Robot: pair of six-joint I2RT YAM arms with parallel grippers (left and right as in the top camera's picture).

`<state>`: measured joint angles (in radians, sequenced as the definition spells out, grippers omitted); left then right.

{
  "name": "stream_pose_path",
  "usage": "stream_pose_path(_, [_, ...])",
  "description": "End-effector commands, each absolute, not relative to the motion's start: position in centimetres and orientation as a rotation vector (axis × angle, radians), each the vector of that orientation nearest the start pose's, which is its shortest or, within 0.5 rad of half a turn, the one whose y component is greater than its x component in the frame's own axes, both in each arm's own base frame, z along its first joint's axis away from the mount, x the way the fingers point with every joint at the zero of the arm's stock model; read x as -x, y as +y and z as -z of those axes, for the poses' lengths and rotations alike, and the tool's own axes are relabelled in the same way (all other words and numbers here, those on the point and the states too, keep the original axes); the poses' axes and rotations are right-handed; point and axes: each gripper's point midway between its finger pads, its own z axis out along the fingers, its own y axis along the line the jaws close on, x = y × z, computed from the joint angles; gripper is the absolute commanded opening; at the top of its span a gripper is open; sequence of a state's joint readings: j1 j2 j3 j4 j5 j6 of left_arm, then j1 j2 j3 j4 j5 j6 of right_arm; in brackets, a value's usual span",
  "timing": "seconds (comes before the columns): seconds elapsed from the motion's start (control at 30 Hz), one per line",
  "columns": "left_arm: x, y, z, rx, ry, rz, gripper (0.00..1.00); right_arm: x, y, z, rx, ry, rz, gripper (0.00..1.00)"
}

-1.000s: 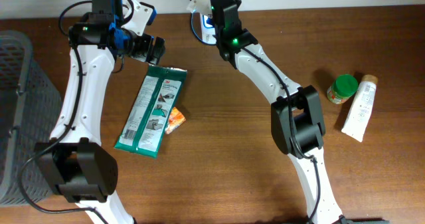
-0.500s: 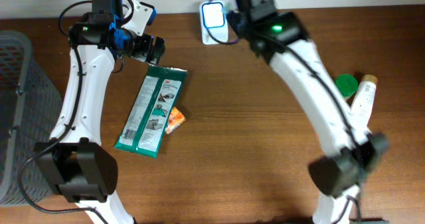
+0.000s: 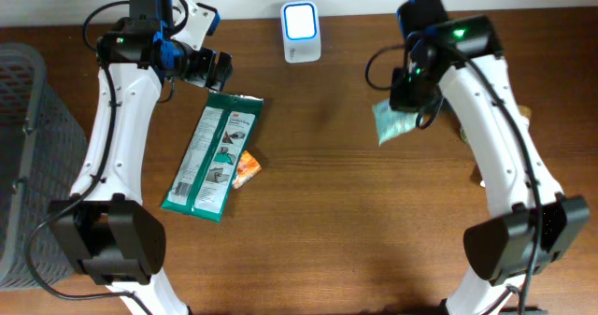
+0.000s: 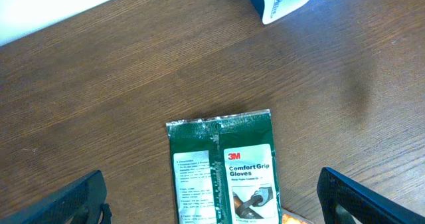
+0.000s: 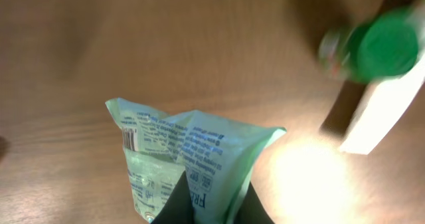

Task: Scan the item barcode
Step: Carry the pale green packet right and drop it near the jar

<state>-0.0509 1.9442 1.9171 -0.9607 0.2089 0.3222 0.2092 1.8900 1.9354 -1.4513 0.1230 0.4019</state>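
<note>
The item is a pale green printed packet point(image 3: 391, 123), pinched from above by my right gripper point(image 3: 408, 105), which is shut on it above the table's right middle. In the right wrist view the packet point(image 5: 192, 151) hangs from the gripper point(image 5: 216, 209), and its barcode point(image 5: 129, 139) shows on the left flap. The white scanner point(image 3: 301, 21) with a glowing face stands at the back centre, well left of the packet. My left gripper point(image 3: 213, 67) hangs open above the top of a green glove packet point(image 4: 222, 167), touching nothing.
A small orange packet point(image 3: 247, 168) lies against the glove packet point(image 3: 211, 154). A green-lidded jar point(image 5: 382, 43) and a white tube point(image 5: 384, 114) lie right of the held packet. A grey mesh basket point(image 3: 23, 147) fills the left edge.
My right arm has swung from the scanner at the back to the right, carrying the pale green packet. The left arm has not moved.
</note>
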Motion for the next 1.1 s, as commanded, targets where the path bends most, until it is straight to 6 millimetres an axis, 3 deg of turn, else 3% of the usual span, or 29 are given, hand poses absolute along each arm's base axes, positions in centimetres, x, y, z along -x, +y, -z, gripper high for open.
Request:
stream_pose_path(0.0, [-49.3, -6.0, -23.3, -0.548, 2.423, 0.148, 0.99, -36.3, 5.6, -14.7, -0.471, 3.046, 0.089, 0.04])
stream_pose_path(0.17, [-49.3, -6.0, -23.3, -0.548, 2.423, 0.148, 0.99, -34.3, 4.5, -10.7, -0.542, 3.125, 0.122, 0.04])
stream_pose_path(0.3, [-49.3, -6.0, -23.3, -0.548, 2.423, 0.148, 0.99, -33.4, 2.9, -8.9, -0.599, 3.134, 0.199, 0.04])
stream_pose_path(0.4, [-49.3, -6.0, -23.3, -0.548, 2.423, 0.148, 0.99, -32.5, 0.1, -8.1, -0.713, 3.108, 0.357, 0.04])
stream_pose_path(0.6, [-49.3, -6.0, -23.3, -0.548, 2.423, 0.148, 0.99, -31.8, -3.5, -7.8, -0.856, 3.071, 0.45, 0.05])
stream_pose_path(0.7, [-49.3, -6.0, -23.3, -0.548, 2.423, 0.148, 0.99, -31.3, -4.4, -7.8, -0.884, 3.083, 0.458, 0.27])
stream_pose_path(0.73, [-49.3, -6.0, -23.3, -0.547, 2.423, 0.148, 0.99, -31.4, -4.5, -8.0, -0.858, 3.099, 0.44, 0.41])
stream_pose_path(0.87, [-49.3, -6.0, -23.3, -0.547, 2.423, 0.148, 0.99, -33.0, -3.0, -9.7, -0.695, 3.139, 0.257, 0.49])
stream_pose_path(1.07, [-49.3, -6.0, -23.3, -0.548, 2.423, 0.148, 0.99, -36.8, 2.2, -14.2, -0.42, 3.075, -0.045, 0.52])
